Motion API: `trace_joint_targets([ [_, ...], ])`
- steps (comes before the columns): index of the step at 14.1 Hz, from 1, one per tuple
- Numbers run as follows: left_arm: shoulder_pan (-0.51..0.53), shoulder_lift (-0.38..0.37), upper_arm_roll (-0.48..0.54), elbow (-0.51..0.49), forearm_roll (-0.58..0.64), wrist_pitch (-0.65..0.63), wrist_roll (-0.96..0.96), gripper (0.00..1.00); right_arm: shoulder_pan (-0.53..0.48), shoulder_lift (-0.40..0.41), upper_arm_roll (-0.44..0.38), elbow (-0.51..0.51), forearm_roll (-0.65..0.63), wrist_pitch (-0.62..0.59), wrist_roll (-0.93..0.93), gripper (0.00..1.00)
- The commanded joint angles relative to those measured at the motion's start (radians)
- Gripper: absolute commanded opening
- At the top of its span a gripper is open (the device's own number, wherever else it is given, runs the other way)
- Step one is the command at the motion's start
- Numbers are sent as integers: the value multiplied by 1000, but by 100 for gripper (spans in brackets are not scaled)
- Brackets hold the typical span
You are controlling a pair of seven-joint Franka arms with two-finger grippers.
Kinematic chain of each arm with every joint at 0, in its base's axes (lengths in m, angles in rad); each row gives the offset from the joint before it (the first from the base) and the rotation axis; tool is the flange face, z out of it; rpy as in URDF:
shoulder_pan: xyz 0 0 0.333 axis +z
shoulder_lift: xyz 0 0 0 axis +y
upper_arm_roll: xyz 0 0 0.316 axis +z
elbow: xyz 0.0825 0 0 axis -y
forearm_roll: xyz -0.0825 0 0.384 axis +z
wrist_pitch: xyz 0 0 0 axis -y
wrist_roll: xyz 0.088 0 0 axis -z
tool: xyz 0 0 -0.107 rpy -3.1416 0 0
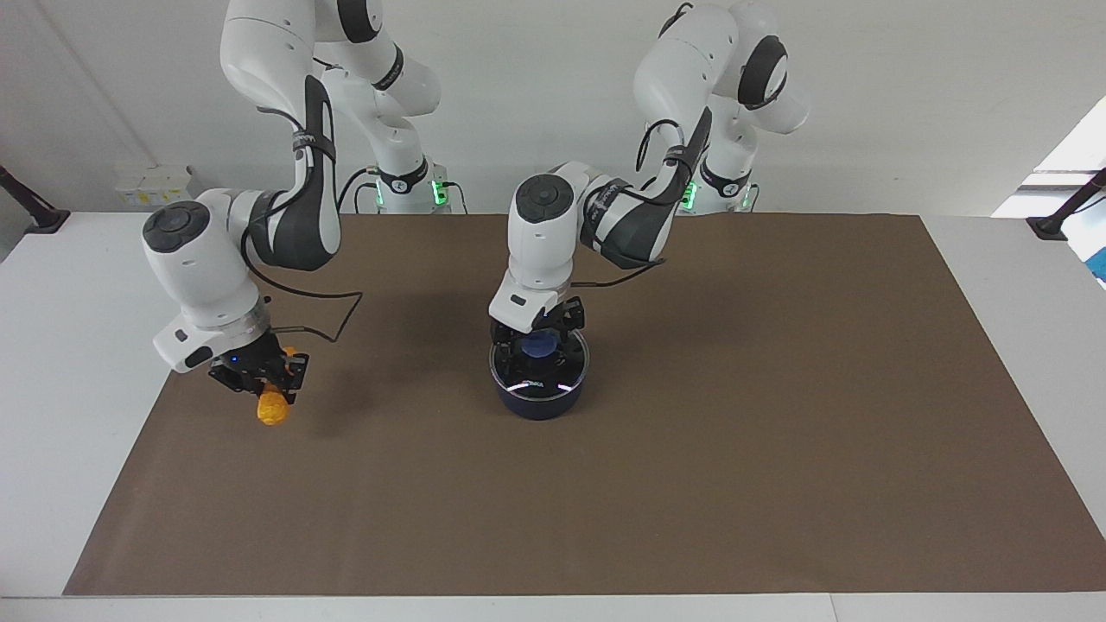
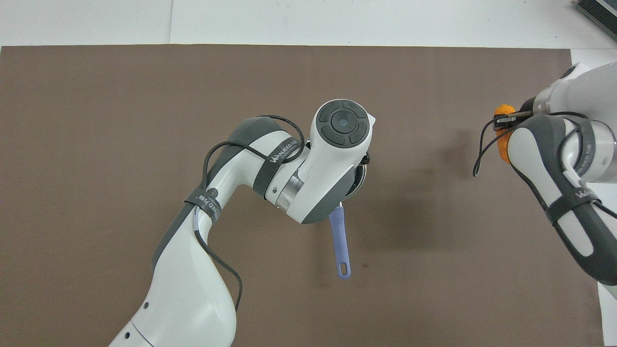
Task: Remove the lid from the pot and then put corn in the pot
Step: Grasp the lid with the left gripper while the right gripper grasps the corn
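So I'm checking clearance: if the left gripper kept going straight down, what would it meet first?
Likely the lid's blue knob: the left gripper points down right at it, with the lid on the pot.

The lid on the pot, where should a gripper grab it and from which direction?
Grip the lid by its blue knob, coming straight down from above. The lid lies flat on the pot, so only the raised central knob gives the fingers something to pinch.
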Motion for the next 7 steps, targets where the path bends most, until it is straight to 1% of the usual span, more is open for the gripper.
trace_joint_targets([
  [1,-17,14,21,41,11,-32,-15,100,-2,-64,4,-12,7,-65,-35,0],
  [2,-17,13,19,41,20,-34,-15,100,-2,-73,4,-11,8,-77,-35,0],
  [3,-17,13,18,41,35,-37,-13,90,-2,-78,4,-11,9,-84,-35,0],
  [5,-17,11,16,41,37,-38,-13,27,-2,-84,4,-11,9,-85,-33,0],
  [6,-17,10,15,41,38,-38,-12,0,-2,-85,6,-12,10,-85,-32,0],
  [7,-17,10,13,41,37,-40,-10,0,2,-90,7,-11,18,-97,-30,0],
])
